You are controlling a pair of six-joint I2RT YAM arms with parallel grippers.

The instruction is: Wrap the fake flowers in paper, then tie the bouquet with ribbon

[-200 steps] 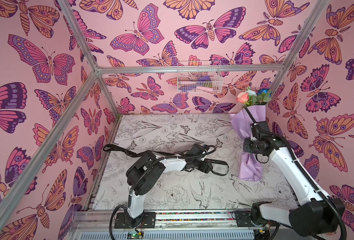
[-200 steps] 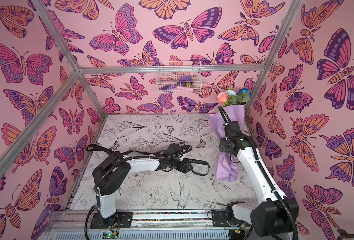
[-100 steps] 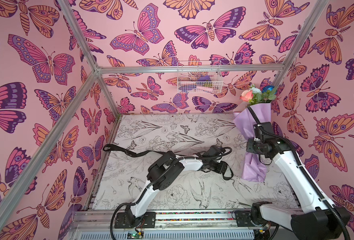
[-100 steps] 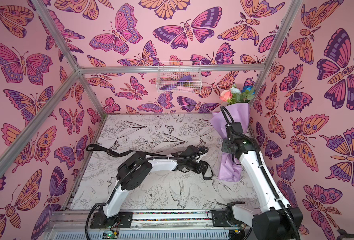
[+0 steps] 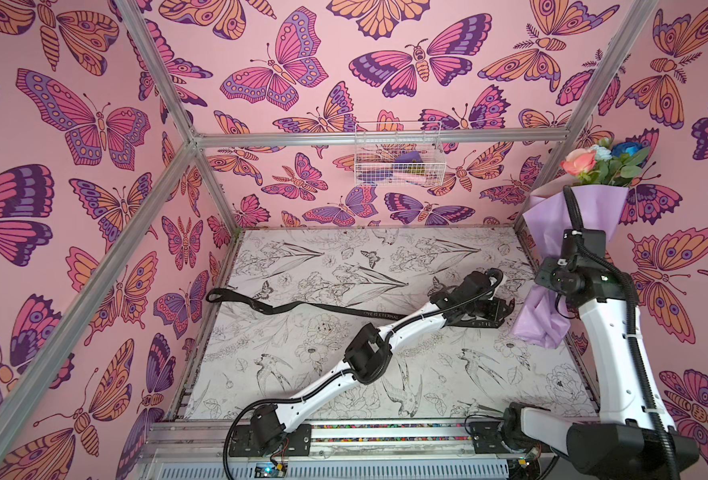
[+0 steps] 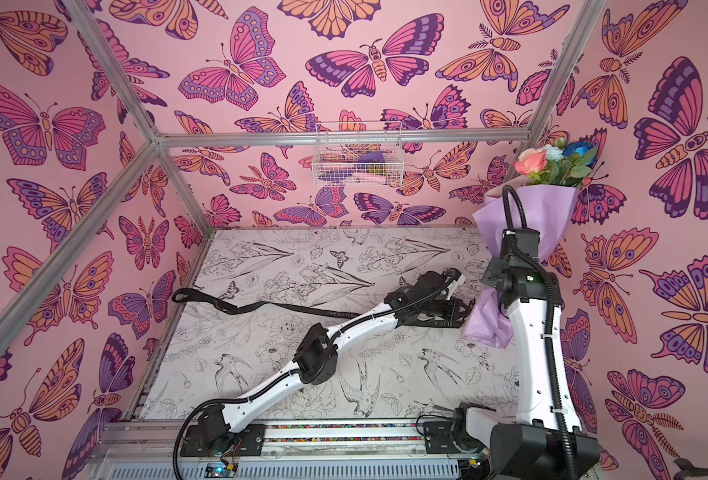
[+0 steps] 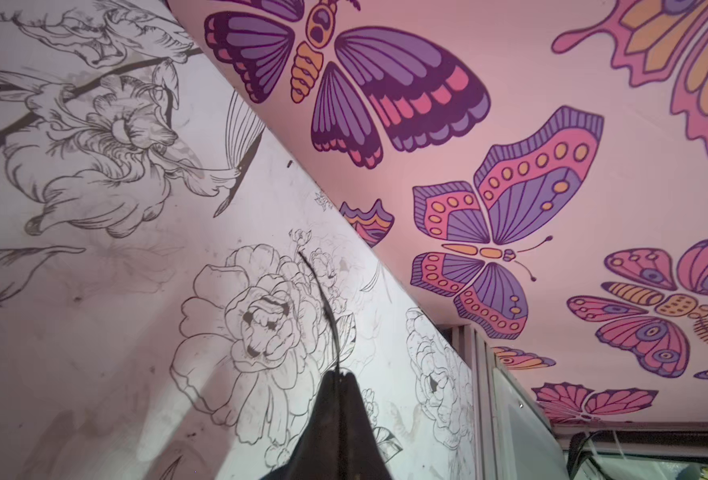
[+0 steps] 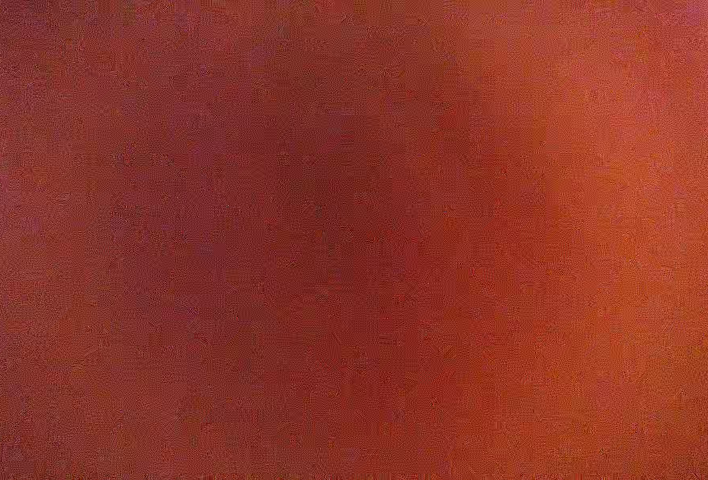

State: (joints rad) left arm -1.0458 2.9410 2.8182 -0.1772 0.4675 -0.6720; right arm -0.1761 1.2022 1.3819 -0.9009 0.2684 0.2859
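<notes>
left arm lies low across the desk (image 5: 344, 257), reaching toward the right side.

left tool (image 7: 339, 379): closed to a point in the left wrist view. a thin black strand of ribbon (image 5: 302, 305) runs out from the tips, so it is pinching the ribbon. in both top views it sits just beside the bouquet's foot. the rest of the ribbon passes under the forearm and trails off leftward, flat on the desk.

bouquet (image 5: 545, 216): upright by the right wall, lilac wrap, blooms on top, wrap squeezed in at the waist where the right tool (image 5: 548, 281) meets it. its fingers are hidden behind the wrist and the right wrist view is all orange blur. from the squeezed wrap i judge it clamped on the bouquet. cannot tell if the wrap's bottom touches the desk.

step in hand (judgement): pull the ribbon's end out to the right, under the bouquet, and let it go.
- pinch firm; thin ribbon may slip.
- pass under the bouquet, without touching it.
- bouquet steady and upright.
- let the tail slide free, not snag under the forearm.

far: wire basket (image 5: 398, 160) on the back wall, not involved.
</notes>
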